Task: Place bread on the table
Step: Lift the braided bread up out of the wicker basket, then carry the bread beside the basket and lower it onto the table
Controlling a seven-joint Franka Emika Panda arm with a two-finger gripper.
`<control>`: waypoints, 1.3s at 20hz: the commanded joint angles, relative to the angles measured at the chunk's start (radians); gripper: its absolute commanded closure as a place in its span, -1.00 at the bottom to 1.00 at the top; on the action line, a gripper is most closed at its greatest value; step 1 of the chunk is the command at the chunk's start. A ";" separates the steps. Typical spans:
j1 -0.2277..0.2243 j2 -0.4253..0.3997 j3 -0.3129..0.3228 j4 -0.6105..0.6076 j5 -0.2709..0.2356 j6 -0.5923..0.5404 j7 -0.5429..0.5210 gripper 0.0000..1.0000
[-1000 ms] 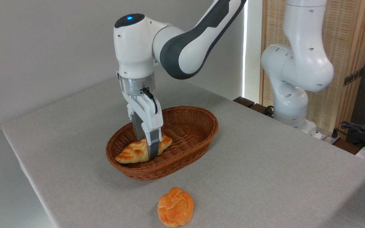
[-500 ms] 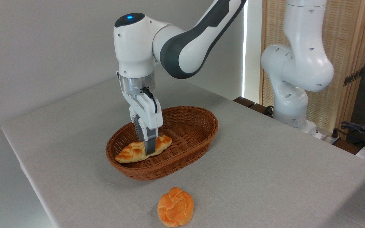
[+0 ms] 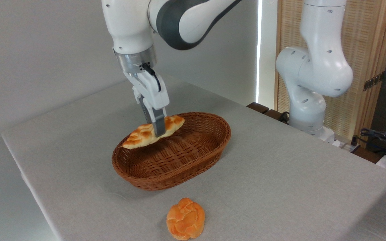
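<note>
The gripper (image 3: 158, 129) was clamped across the middle of the bread (image 3: 146, 134), holding it level above the basket (image 3: 193, 160) rim, evidently to clear the wicker wall before transfer to the table (image 3: 280, 174); a bun (image 3: 185, 218) lay near the front edge

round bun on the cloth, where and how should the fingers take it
Grip the round bun across its middle, coming straight down from above. It lies flat on the table with open cloth all round, and its knotted dome is about equally wide every way, so any finger angle suits.
</note>
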 commanded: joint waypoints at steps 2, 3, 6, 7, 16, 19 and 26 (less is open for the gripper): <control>0.000 0.007 0.114 0.099 0.007 -0.210 0.068 0.27; 0.000 0.003 0.126 0.104 0.027 -0.219 0.070 0.27; 0.000 -0.023 0.159 0.105 0.166 -0.230 0.081 0.19; 0.000 -0.028 0.169 0.104 0.185 -0.229 0.082 0.19; 0.004 -0.040 0.309 0.060 0.275 -0.235 0.286 0.12; 0.006 -0.030 0.338 -0.002 0.331 -0.212 0.340 0.06; 0.006 -0.010 0.413 -0.123 0.372 -0.091 0.332 -0.53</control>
